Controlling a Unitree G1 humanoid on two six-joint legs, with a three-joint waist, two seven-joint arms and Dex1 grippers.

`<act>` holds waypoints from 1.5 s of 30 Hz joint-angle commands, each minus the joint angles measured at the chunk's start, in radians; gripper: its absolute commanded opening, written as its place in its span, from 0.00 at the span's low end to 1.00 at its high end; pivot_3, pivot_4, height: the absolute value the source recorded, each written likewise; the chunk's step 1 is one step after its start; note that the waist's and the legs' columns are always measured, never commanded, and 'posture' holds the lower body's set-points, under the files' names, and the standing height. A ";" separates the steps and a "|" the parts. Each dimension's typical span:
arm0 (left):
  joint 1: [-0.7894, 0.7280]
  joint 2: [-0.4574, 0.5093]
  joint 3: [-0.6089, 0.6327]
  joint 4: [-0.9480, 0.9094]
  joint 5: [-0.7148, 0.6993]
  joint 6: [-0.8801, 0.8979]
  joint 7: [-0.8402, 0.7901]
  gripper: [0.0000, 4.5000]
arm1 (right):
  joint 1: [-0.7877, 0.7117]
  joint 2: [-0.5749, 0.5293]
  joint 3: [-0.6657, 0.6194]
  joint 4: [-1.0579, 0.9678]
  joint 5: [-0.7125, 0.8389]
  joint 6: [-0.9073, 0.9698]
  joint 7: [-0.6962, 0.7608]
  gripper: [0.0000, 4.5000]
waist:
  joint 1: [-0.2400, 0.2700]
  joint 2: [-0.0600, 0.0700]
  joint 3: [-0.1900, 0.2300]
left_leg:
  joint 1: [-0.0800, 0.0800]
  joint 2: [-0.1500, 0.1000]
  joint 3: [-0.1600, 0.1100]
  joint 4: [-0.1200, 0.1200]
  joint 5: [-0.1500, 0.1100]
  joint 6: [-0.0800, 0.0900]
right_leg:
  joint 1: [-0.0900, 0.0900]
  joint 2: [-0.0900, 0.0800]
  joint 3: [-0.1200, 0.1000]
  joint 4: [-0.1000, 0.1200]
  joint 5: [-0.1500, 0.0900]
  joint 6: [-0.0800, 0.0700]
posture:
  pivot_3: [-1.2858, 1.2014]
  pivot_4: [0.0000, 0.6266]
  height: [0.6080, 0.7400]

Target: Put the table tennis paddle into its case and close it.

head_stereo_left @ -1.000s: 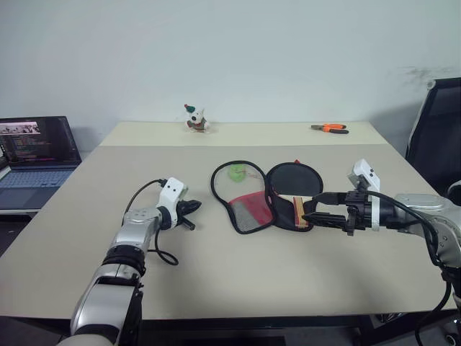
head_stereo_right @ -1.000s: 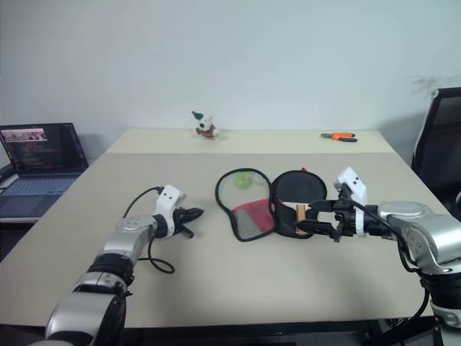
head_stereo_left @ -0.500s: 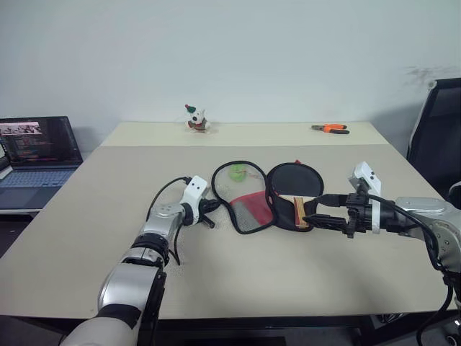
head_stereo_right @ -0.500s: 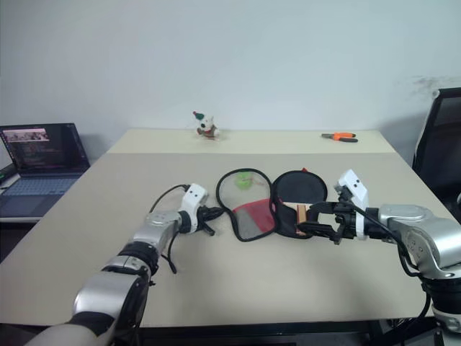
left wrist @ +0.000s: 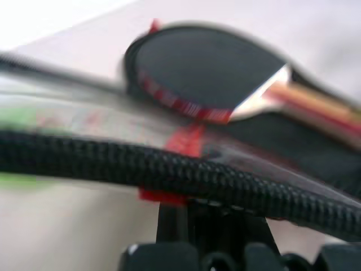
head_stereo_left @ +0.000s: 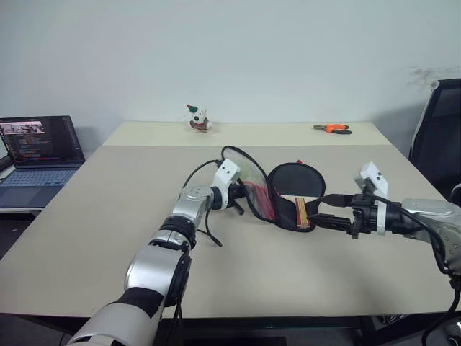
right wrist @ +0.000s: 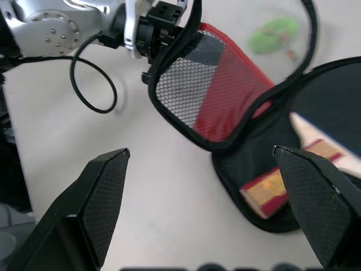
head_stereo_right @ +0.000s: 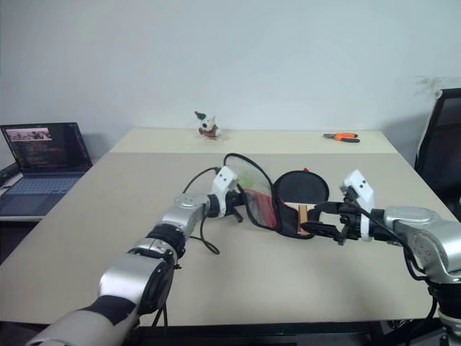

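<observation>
Pinching the rim of the case (head_stereo_left: 253,193) lid, the left gripper (head_stereo_left: 232,196) has its fingers pressed together on the black edge and holds that flap tilted up off the worktop (head_stereo_left: 108,216), its red panel and mesh pocket facing the right gripper. Lying in the other half of the case, which rests flat on the worktop, the paddle (head_stereo_left: 297,184) shows its round black face at about 12 o'clock from its light wooden handle, which points toward the near edge. At 3 o'clock from the handle the right gripper (head_stereo_left: 323,215) hangs just beside the case, fingers spread wide and holding nothing. Far off at 11 o'clock a small toy (head_stereo_left: 197,119) stands near the wall, orange pliers (head_stereo_left: 332,129) lie at 1 o'clock, and a laptop (head_stereo_left: 36,155) sits open at 9 o'clock.
</observation>
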 commanded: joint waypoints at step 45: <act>0.552 0.465 0.223 -1.253 -0.460 0.581 -0.110 0.01 | -0.526 0.398 0.121 1.185 -0.496 -0.377 -0.270 1.00 | -0.022 0.001 -0.001 | 0.005 0.002 0.010 0.000 0.000 0.000 | -0.002 0.002 0.021 0.006 0.000 0.001 | 0.52 0.24 1.00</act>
